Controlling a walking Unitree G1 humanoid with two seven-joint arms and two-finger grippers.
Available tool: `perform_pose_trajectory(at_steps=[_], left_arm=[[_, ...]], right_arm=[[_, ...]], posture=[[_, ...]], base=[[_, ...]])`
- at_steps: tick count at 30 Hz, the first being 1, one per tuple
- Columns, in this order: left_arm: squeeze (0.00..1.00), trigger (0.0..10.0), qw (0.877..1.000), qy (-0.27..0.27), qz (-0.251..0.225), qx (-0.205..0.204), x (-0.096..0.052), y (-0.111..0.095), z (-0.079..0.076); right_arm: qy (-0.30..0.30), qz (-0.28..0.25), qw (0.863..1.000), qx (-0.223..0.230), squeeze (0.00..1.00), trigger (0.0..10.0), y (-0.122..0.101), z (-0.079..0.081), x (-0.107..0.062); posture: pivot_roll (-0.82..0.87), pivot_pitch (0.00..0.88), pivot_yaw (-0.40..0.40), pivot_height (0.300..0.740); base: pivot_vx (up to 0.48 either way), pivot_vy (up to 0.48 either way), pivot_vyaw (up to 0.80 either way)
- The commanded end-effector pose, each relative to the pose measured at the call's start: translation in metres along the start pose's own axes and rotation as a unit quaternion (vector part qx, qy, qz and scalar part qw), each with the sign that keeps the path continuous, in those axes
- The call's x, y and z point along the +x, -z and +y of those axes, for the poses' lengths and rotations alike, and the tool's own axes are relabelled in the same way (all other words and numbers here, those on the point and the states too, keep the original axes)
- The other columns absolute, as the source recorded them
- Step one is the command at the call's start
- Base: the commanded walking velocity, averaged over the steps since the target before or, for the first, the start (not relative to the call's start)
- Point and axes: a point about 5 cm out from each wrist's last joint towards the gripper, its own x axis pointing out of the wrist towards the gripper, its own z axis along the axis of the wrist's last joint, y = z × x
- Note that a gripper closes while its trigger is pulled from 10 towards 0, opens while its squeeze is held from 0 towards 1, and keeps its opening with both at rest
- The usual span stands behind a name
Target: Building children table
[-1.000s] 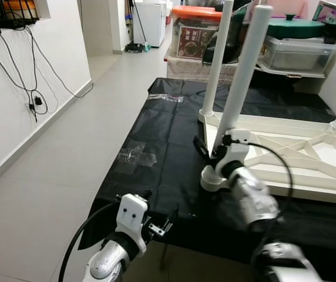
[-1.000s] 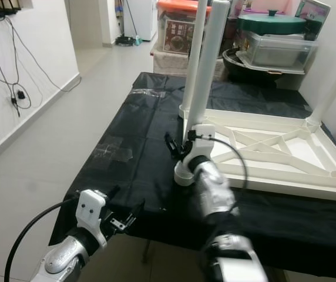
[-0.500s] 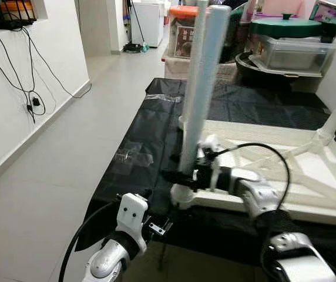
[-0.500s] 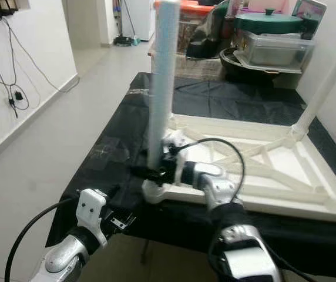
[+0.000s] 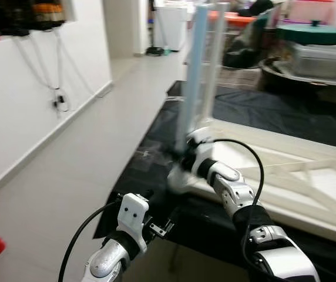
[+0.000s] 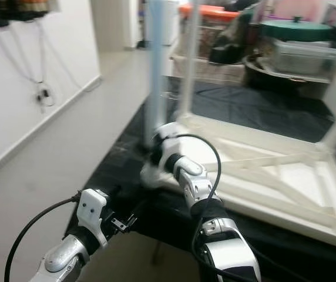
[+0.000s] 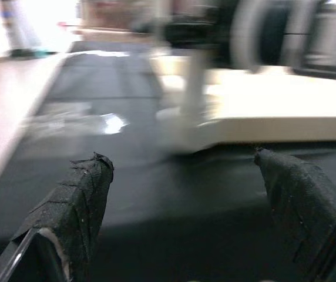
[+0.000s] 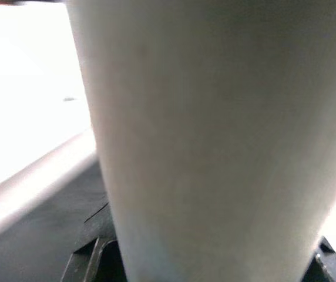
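While clamped, right pincer (image 5: 182,160) on leg (image 5: 190,88)

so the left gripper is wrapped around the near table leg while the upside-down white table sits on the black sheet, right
Not quite: it is the right gripper, not the left, at the near table leg; the right wrist view shows its jaws around it. The left gripper hangs apart with jaws open. The upside-down white table does sit on the black sheet.
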Motion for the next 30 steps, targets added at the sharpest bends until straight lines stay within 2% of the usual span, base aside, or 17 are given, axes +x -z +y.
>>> perform_pose_trajectory(at_steps=[1, 5, 6, 11, 12, 13, 14, 16, 17, 18, 19, 21, 23, 25, 26, 27, 30], left_arm=[[0.00, 10.0, 1.000, 0.001, 0.005, 0.000, 0.000, 0.001, 0.000], [0.00, 10.0, 1.000, 0.002, 0.005, 0.000, 0.000, 0.002, 0.000], [0.00, 10.0, 1.000, 0.002, 0.005, 0.000, 0.000, 0.002, 0.000], [0.00, 10.0, 1.000, 0.002, 0.005, 0.000, 0.000, 0.002, 0.000], [0.00, 10.0, 1.000, 0.001, 0.005, 0.000, 0.000, 0.002, 0.000], [0.00, 10.0, 1.000, 0.001, 0.005, 0.000, 0.000, 0.002, 0.000], [0.00, 10.0, 1.000, 0.001, 0.005, 0.000, 0.000, 0.002, 0.000], [0.00, 10.0, 1.000, 0.000, 0.004, 0.000, 0.000, 0.002, 0.001], [0.00, 10.0, 1.000, 0.000, 0.004, 0.000, 0.000, 0.002, 0.001], [0.00, 10.0, 1.000, 0.000, 0.004, 0.000, 0.000, 0.002, 0.001], [0.00, 10.0, 1.000, 0.000, 0.004, 0.000, 0.000, 0.002, 0.001], [0.00, 10.0, 1.000, 0.000, 0.004, 0.000, 0.000, 0.002, 0.001], [0.00, 10.0, 1.000, 0.001, 0.004, 0.000, 0.000, 0.002, 0.001], [0.00, 10.0, 1.000, 0.002, 0.004, 0.000, 0.001, 0.002, 0.001], [0.00, 10.0, 1.000, 0.002, 0.004, 0.000, 0.001, 0.002, 0.001], [0.00, 10.0, 1.000, 0.003, 0.004, 0.001, 0.002, 0.003, 0.000], [0.00, 10.0, 1.000, 0.003, 0.004, 0.001, 0.002, 0.003, 0.000]], right_arm=[[0.139, 0.016, 0.990, 0.007, 0.00, 0.0, 0.008, -0.031, -0.011], [0.207, 0.001, 0.978, 0.024, 0.00, 0.0, 0.010, -0.030, -0.026], [0.207, 0.001, 0.978, 0.033, 0.00, 0.0, 0.013, -0.018, -0.032], [0.205, 0.001, 0.978, 0.037, 0.00, 0.0, 0.014, -0.010, -0.035], [0.186, 0.002, 0.982, 0.040, 0.00, 2.4, 0.017, 0.001, -0.035], [0.186, 0.002, 0.982, 0.040, 0.00, 2.4, 0.017, 0.001, -0.035], [0.133, -0.009, 0.990, 0.053, 1.00, 10.0, 0.018, 0.016, -0.032], [0.051, -0.049, 0.995, 0.065, 1.00, 10.0, 0.012, 0.029, -0.022], [0.051, -0.049, 0.995, 0.065, 1.00, 10.0, 0.012, 0.029, -0.022], [0.000, -0.059, 0.994, 0.089, 0.00, 10.0, 0.008, 0.030, -0.016], [0.000, -0.059, 0.994, 0.089, 0.00, 10.0, 0.008, 0.030, -0.016], [-0.108, -0.062, 0.987, 0.106, 0.00, 10.0, -0.001, 0.028, -0.010], [-0.146, -0.058, 0.982, 0.107, 0.00, 10.0, -0.003, 0.027, -0.009], [-0.288, -0.019, 0.956, 0.060, 0.00, 10.0, -0.007, 0.024, -0.012], [-0.288, -0.019, 0.956, 0.060, 0.00, 10.0, -0.007, 0.024, -0.012], [-0.351, 0.002, 0.935, 0.044, 0.00, 10.0, -0.008, 0.022, -0.016], [-0.359, 0.000, 0.932, 0.042, 0.00, 10.0, -0.008, 0.022, -0.016]], posture=[[0.17, 0.000, -0.063, 0.740], [0.17, 0.000, -0.061, 0.740], [0.17, 0.000, -0.060, 0.740], [0.17, 0.000, -0.061, 0.740], [0.17, 0.000, -0.063, 0.740], [0.17, 0.000, -0.063, 0.740], [0.17, 0.000, -0.063, 0.740], [0.17, 0.000, -0.069, 0.740], [0.17, 0.000, -0.069, 0.740], [0.17, 0.000, -0.070, 0.740], [0.17, 0.000, -0.070, 0.740], [0.17, 0.000, -0.069, 0.740], [0.17, 0.000, -0.069, 0.740], [0.17, 0.000, -0.068, 0.740], [0.17, 0.000, -0.068, 0.740], [0.17, 0.000, -0.070, 0.740], [0.17, 0.000, -0.070, 0.740]], base=[[0.000, 0.000, 0.00], [0.000, 0.000, 0.00], [0.000, 0.000, 0.00], [0.000, 0.000, 0.00], [0.000, 0.000, 0.00], [0.000, 0.000, 0.00], [0.000, 0.000, 0.00], [0.000, 0.000, 0.00], [0.000, 0.000, 0.00], [0.000, 0.000, 0.00], [0.000, 0.000, 0.00], [0.000, 0.000, 0.00], [0.000, 0.000, 0.00], [0.000, 0.000, 0.00], [0.000, 0.000, 0.00], [0.000, 0.000, 0.00], [0.000, 0.000, 0.00]])
